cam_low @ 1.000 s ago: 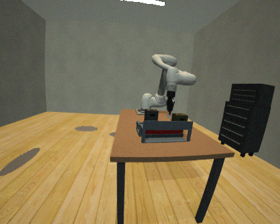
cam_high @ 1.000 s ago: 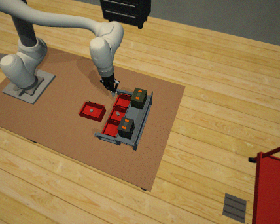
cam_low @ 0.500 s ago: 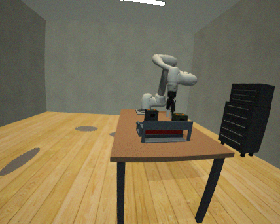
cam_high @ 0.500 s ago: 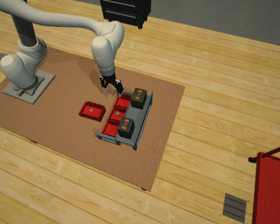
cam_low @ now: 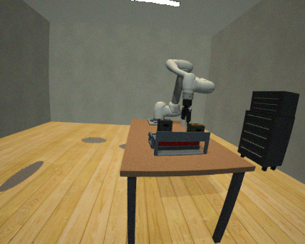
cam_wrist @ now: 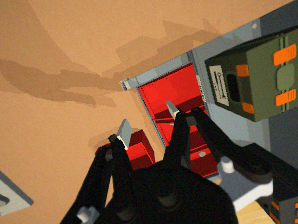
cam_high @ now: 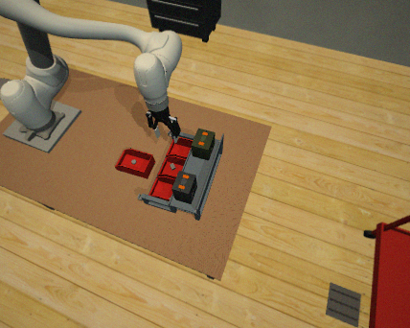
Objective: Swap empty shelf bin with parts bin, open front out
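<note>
A red open bin (cam_high: 141,159) (cam_wrist: 141,151) with a small grey part (cam_high: 133,162) stands on the brown table (cam_high: 82,192), left of the grey shelf (cam_high: 208,178) (cam_low: 179,136). Three red bins stand side by side in the shelf. The far end bin (cam_high: 180,148) (cam_wrist: 172,92) looks empty. The middle bin (cam_high: 172,168) holds a grey part (cam_wrist: 201,154). The near end bin (cam_high: 161,189) looks empty. My gripper (cam_high: 166,130) (cam_low: 185,117) (cam_wrist: 148,115) is open and empty. It hangs just above the front of the far end bin.
Two dark green boxes with orange clips (cam_high: 203,143) (cam_high: 184,187) stand on the shelf's top board, one at each end. The arm's base plate (cam_high: 41,127) sits on the table's far left corner. A black drawer cabinet (cam_low: 268,128) stands on the floor.
</note>
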Robot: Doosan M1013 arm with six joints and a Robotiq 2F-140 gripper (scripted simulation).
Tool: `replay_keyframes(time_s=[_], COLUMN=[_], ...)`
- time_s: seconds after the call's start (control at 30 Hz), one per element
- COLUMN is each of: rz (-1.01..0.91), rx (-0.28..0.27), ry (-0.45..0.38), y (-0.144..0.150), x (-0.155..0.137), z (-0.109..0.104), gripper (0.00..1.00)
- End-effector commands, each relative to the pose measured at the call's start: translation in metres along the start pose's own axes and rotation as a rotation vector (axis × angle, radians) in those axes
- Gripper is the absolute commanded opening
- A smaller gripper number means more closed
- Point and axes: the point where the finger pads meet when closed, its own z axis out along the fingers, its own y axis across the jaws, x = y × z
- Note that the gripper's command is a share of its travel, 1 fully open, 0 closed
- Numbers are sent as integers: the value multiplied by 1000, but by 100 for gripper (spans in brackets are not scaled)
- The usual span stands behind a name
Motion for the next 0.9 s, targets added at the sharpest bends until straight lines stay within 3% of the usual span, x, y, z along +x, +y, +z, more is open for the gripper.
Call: replay_keyframes(time_s=[0.0,0.87], rz=[-3,-3], rx=[2,2], ry=[-5,-5], y=[1,1], x=[1,1], z=[-1,12], gripper=[62,62])
